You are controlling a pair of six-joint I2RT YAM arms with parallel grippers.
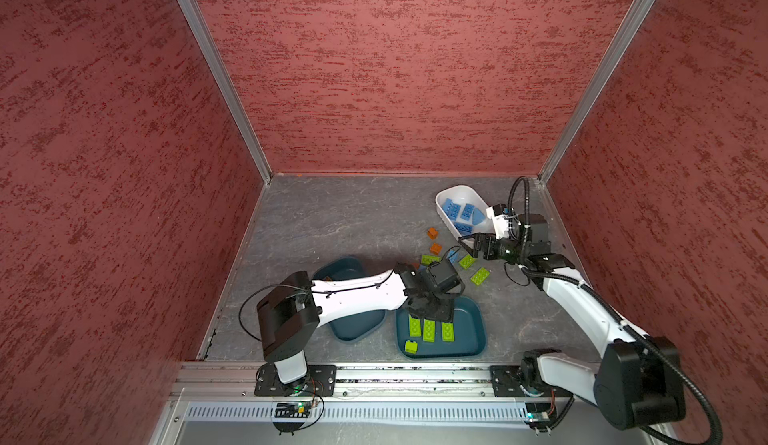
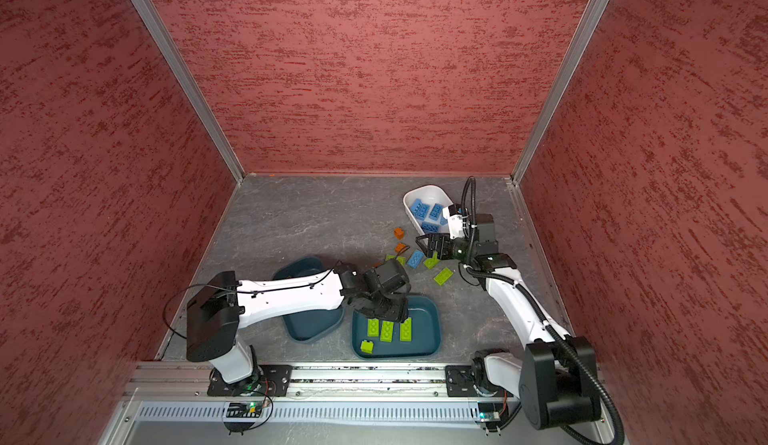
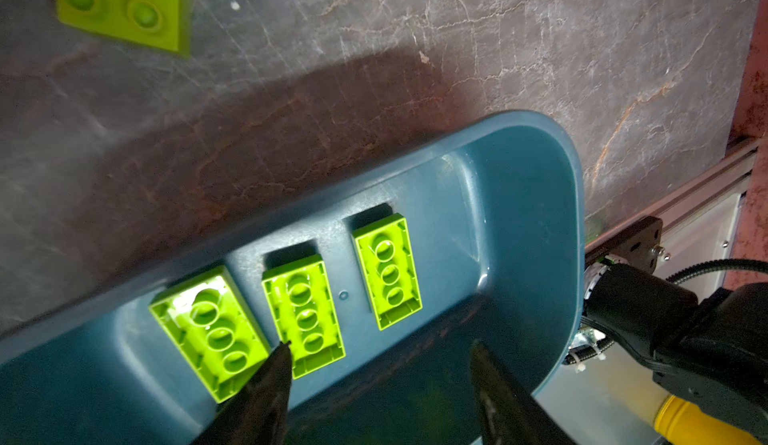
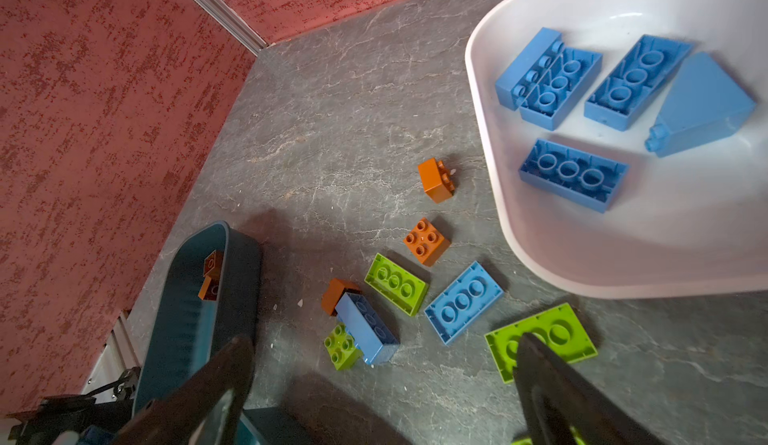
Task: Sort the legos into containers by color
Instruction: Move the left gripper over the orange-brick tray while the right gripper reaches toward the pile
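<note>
Hovering above the near teal tub (image 3: 540,214), left gripper (image 3: 380,347) is spread, nothing between the jaws, lime bricks (image 3: 305,314) lying hollow-side-up on the tub floor. Right gripper (image 4: 384,339) gapes empty too, over the loose legos (image 4: 463,301) on the table (image 4: 332,131) beside the white tub (image 4: 540,256) holding blue ones. Bricks look light, rigid, slick-sided, so likely pinch across the short width; one blue brick (image 4: 365,326) sits tight against an orange and a small green one, bare floor lies toward the far wall, tub rims are the edges to clear.

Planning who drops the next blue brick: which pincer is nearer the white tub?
Right. The right pincer hovers just beside the white tub; the left pincer is over the teal tub holding green bricks.
</note>
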